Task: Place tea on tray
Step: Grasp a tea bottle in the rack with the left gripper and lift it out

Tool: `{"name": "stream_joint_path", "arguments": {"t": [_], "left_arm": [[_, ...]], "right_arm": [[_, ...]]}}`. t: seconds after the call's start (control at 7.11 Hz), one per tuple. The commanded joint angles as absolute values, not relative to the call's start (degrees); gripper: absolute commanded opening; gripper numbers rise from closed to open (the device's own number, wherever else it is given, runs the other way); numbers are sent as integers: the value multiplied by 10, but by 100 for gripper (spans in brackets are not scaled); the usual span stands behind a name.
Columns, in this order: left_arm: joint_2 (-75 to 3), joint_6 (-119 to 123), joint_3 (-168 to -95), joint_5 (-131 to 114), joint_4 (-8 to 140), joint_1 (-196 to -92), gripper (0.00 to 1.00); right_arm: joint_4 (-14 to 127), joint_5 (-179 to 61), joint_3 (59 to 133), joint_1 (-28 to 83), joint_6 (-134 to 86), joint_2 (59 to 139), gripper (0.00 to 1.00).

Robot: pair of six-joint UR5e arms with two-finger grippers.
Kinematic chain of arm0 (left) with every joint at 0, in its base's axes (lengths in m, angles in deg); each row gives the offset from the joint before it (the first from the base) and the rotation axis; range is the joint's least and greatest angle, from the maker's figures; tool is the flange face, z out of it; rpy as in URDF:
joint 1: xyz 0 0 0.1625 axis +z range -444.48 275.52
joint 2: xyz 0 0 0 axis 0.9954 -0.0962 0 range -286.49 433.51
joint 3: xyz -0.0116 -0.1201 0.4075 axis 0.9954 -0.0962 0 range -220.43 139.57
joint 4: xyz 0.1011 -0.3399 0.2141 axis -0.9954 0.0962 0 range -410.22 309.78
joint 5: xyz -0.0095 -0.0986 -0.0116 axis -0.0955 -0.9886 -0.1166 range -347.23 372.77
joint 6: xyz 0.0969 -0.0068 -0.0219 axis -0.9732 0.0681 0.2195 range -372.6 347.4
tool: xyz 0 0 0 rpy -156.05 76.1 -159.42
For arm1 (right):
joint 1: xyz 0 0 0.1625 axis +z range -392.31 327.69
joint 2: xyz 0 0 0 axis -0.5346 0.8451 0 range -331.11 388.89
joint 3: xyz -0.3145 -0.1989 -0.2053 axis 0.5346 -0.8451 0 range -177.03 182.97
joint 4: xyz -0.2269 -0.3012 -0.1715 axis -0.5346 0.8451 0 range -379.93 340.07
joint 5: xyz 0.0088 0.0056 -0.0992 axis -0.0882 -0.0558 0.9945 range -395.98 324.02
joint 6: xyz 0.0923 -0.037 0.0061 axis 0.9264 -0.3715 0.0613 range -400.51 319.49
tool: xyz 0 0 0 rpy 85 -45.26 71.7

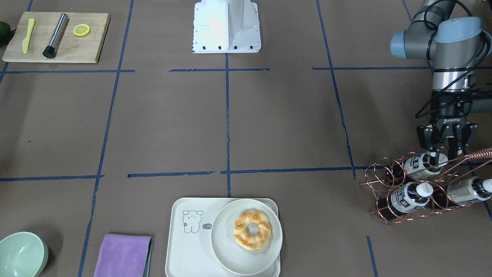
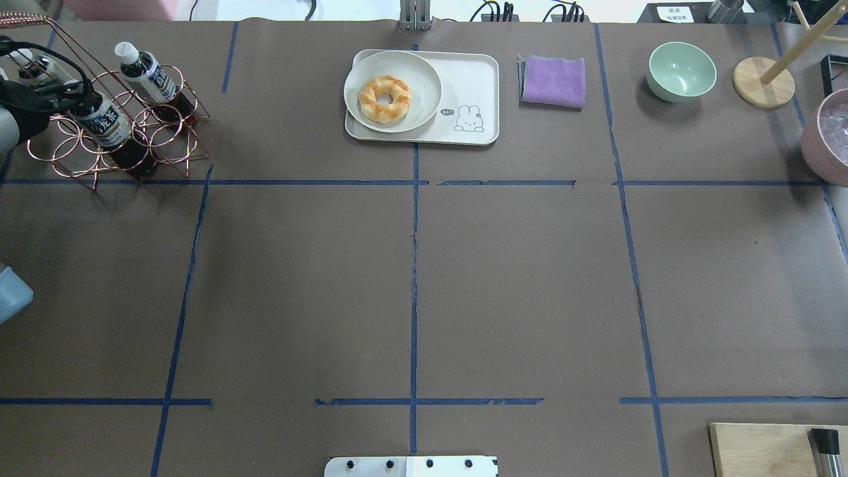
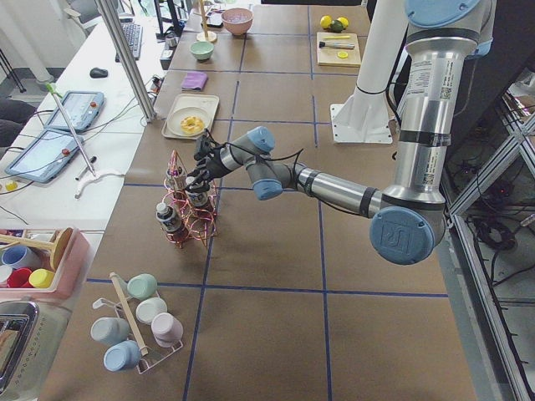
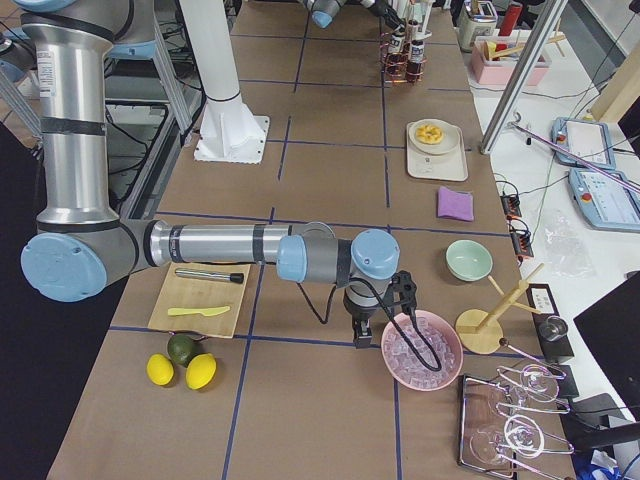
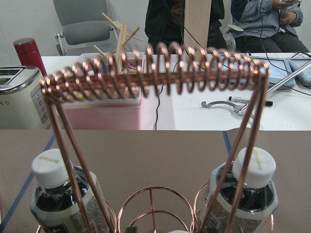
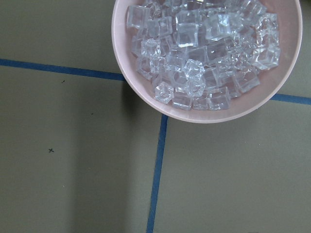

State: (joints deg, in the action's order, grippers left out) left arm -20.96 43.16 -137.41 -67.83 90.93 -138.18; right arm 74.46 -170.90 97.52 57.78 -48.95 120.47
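Observation:
Three tea bottles with white caps lie in a copper wire rack (image 1: 384, 192). One tea bottle (image 1: 417, 164) lies in the rack's upper row, with two more (image 1: 409, 197) (image 1: 467, 190) below it. My left gripper (image 1: 442, 156) is at the upper bottle's cap, jaws open on either side of it. In the left wrist view the rack's coiled handle (image 5: 155, 68) spans two bottles (image 5: 53, 194) (image 5: 248, 189). The cream tray (image 1: 184, 246) with the bear drawing bears a round plate (image 1: 226, 254) with a doughnut. My right gripper (image 4: 365, 335) hangs by a pink bowl of ice (image 6: 209, 53); it is wide open.
A purple cloth (image 1: 123, 256) and a green bowl (image 1: 21, 254) lie beside the tray. A wooden board (image 1: 57, 36) with a knife, a metal muddler and a lemon slice sits in the far corner. The robot base (image 1: 226, 27) stands at mid-table.

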Motion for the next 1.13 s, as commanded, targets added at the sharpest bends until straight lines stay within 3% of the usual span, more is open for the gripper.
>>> {"name": "stream_joint_path", "arguments": {"t": [0.0, 0.28, 0.7, 0.98], "left_arm": [[-210, 431, -1374, -678, 910, -1382, 28], [-209, 432, -1375, -677, 911, -1382, 11], [-207, 366, -1374, -679, 931, -1394, 0], [-200, 333, -1371, -704, 951, -1415, 0]], "right_arm": [[745, -1709, 974, 578, -490, 1205, 100], [745, -1709, 974, 578, -490, 1205, 100], [745, -1709, 974, 578, -490, 1205, 100], [745, -1709, 974, 578, -490, 1205, 100]]}}
